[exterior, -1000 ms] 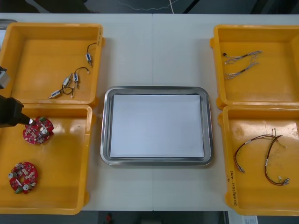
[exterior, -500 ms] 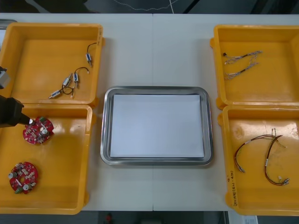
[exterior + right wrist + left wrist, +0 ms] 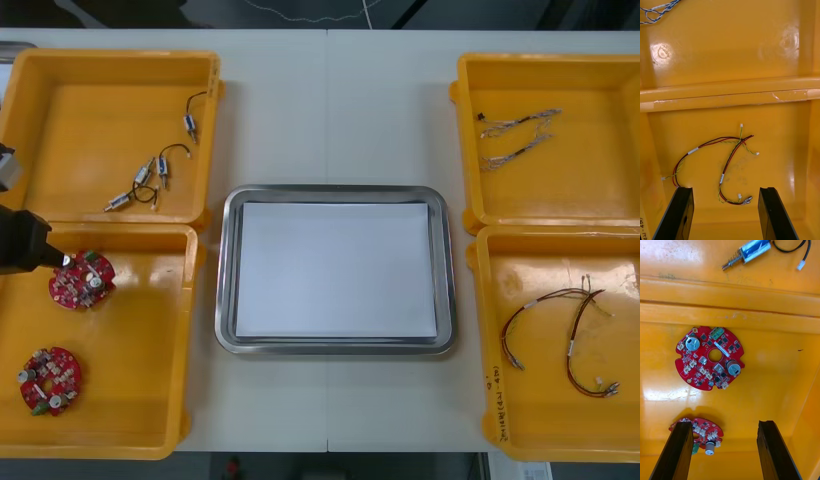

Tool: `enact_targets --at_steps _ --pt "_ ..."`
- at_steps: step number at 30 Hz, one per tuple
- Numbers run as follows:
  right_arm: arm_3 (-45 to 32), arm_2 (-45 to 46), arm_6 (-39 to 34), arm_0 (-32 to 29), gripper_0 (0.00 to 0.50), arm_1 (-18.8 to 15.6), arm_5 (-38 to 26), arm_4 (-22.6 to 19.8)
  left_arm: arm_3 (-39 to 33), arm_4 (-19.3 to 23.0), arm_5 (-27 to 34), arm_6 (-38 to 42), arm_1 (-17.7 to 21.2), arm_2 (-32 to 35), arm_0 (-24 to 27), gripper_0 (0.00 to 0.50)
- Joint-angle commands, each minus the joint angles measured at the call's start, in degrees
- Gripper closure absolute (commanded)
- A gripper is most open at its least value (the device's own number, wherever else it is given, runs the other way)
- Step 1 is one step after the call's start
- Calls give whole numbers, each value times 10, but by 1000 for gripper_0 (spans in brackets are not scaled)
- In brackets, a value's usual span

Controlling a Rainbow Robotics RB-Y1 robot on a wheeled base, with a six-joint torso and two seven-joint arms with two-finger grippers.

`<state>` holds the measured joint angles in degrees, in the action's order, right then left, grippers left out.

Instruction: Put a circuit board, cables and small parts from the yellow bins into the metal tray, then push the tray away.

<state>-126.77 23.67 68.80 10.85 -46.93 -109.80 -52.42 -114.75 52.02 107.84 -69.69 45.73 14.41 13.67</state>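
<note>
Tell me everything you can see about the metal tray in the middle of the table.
The metal tray is a shallow rectangle with rounded corners and a shiny raised rim. Its floor looks white, like a sheet lining. It lies flat on the light table, centred between the yellow bins at each side and close to their inner edges. Nothing lies in it yet.

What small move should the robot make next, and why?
Probably lower the left end effector onto the circuit board ahead of its open fingers; none lies in the metal tray yet. The right end effector hangs open over the red and yellow cables.
</note>
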Motion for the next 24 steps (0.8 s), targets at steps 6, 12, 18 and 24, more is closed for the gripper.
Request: enact_targets --at_steps 6,12,18,24 --pt "-4 16 -9 12 0 -18 -2 -1 -1 14 10 -49 22 -9 -24 0" --pt "-3 20 -9 -7 0 -11 -2 5 -2 23 -3 -61 32 -6 -33 0" --pt "-5 21 -9 -34 0 -3 -2 5 -2 35 -38 -76 52 -5 -58 0" --pt "-13 26 -6 -65 0 35 -2 31 -1 48 -83 -128 88 -1 -106 0"
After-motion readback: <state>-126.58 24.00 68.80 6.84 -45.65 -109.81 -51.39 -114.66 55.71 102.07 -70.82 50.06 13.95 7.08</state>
